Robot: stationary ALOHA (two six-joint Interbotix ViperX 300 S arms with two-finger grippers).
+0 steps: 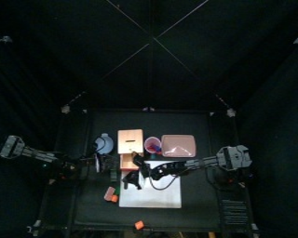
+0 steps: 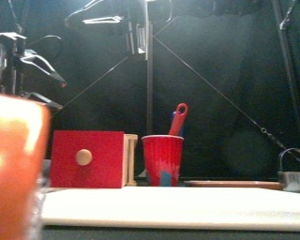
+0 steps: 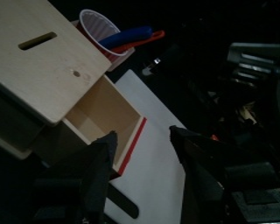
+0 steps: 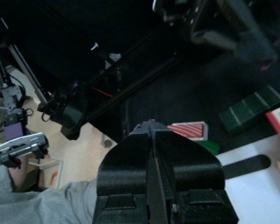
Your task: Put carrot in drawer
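Two grippers were set by the opened drawer [image 3: 101, 109]. The left gripper [image 3: 143, 138] was spread wide and empty. The right gripper [image 4: 154, 133] was pinched narrow, and no carrot was seen.

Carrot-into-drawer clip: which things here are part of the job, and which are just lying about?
Job: drawer, pulled open; left end effector, open near it; right end effector, shut; carrot not clearly visible.
Lying about: red cup with utensils; pink tray; white sheet; orange-red bit.
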